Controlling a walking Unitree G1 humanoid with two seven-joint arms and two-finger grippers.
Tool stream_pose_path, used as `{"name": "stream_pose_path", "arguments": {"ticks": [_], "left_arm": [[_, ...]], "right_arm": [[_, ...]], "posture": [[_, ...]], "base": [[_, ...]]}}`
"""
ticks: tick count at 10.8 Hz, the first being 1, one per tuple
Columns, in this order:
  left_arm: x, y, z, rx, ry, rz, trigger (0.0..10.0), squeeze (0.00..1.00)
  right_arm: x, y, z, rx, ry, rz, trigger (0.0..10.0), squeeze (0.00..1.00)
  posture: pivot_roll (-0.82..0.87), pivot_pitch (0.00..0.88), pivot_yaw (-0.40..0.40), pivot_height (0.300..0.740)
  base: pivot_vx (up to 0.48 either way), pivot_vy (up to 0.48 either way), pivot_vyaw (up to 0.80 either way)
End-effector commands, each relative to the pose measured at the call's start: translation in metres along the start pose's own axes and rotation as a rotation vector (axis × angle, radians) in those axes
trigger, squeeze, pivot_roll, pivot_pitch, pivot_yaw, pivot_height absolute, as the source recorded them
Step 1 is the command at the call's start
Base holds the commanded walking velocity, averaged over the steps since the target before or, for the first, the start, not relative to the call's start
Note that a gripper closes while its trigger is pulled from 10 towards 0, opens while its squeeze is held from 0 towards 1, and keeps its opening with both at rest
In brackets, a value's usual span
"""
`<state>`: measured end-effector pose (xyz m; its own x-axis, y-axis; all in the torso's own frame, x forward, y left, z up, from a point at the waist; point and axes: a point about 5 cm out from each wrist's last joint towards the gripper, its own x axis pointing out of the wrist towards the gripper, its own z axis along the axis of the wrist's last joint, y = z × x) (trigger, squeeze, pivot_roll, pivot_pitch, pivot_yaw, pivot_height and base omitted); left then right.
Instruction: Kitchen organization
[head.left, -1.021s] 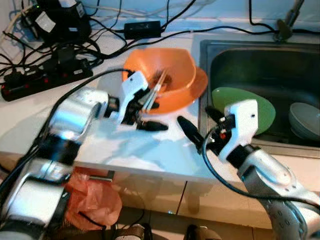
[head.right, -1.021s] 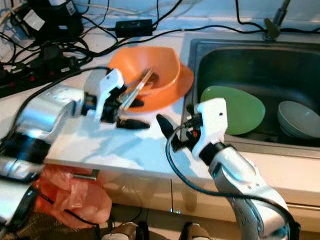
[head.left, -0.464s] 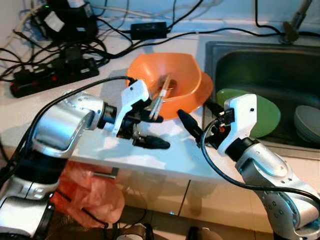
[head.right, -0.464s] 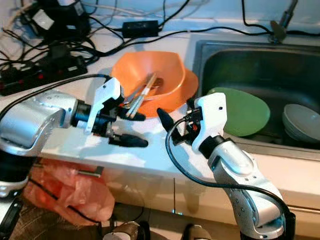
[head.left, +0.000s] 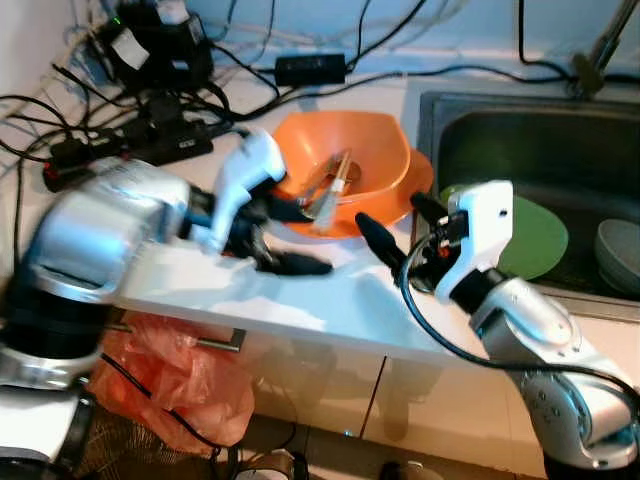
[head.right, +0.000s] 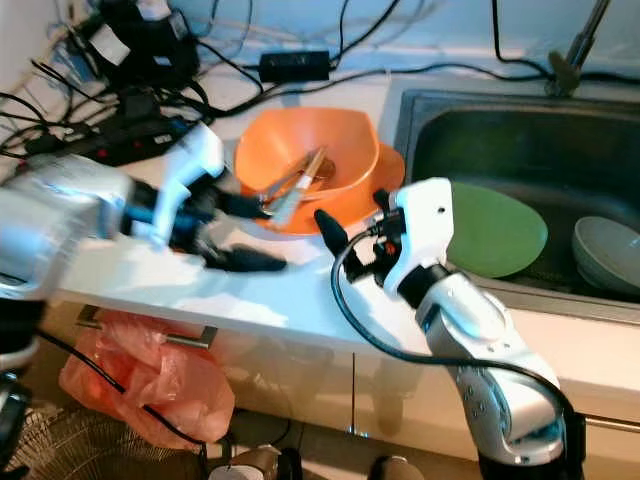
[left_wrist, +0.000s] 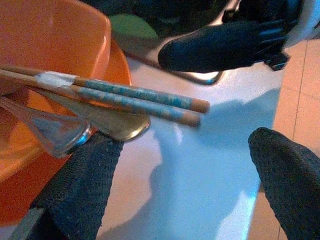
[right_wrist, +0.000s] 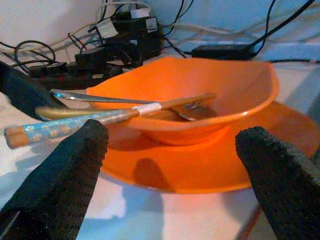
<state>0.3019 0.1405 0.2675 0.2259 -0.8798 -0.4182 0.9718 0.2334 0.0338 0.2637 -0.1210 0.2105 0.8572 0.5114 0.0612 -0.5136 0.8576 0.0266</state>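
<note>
A pair of blue-patterned wooden chopsticks (left_wrist: 135, 99) is lying in the orange plastic bowl (head.left: 345, 165) on the white bench (head.left: 340, 305), tips overhanging the rim. The left pincer (head.left: 285, 235) is spreading wide beside them, seemingly drawing away; the right pincer (head.left: 400, 225), also wide, is waiting near the bowl.

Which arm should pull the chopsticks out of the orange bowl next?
Probably neither: the left gripper is open and drawing away from the chopsticks sticking over the orange bowl rim. The right gripper faces the bowl from farther back.

The white counter (head.left: 330, 305) carries an orange plate (head.left: 412, 185) at its centre, cables and a power strip (head.left: 130, 155) toward ten o'clock.
</note>
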Motion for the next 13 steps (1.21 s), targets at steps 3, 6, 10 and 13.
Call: {"name": "stream_pose_path", "arguments": {"ticks": [3,6,10,13], "left_arm": [[-0.025,-0.018,0.031,0.058,-0.115,-0.071,10.0,0.0],[-0.047,-0.017,0.055,0.039,-0.308,-0.022,10.0,0.0],[-0.038,0.031,0.037,-0.049,-0.582,0.722,10.0,0.0],[-0.013,0.022,0.007,-0.137,-0.706,1.044,10.0,0.0]], "right_arm": [[0.003,-0.008,0.003,-0.028,-0.014,0.002,10.0,0.0],[0.008,-0.018,0.008,-0.052,-0.034,-0.003,10.0,0.0],[0.019,-0.03,0.021,-0.031,-0.162,-0.161,10.0,0.0],[0.032,-0.031,0.029,-0.04,-0.226,-0.265,10.0,0.0]], "posture": [[0.02,0.044,0.065,0.74],[0.04,0.03,0.047,0.74],[0.05,0.035,0.024,0.74],[0.04,0.035,0.006,0.74]], "base": [[0.0,0.0,0.0],[0.0,0.0,0.0],[0.0,0.0,0.0],[0.0,0.0,0.0]]}}
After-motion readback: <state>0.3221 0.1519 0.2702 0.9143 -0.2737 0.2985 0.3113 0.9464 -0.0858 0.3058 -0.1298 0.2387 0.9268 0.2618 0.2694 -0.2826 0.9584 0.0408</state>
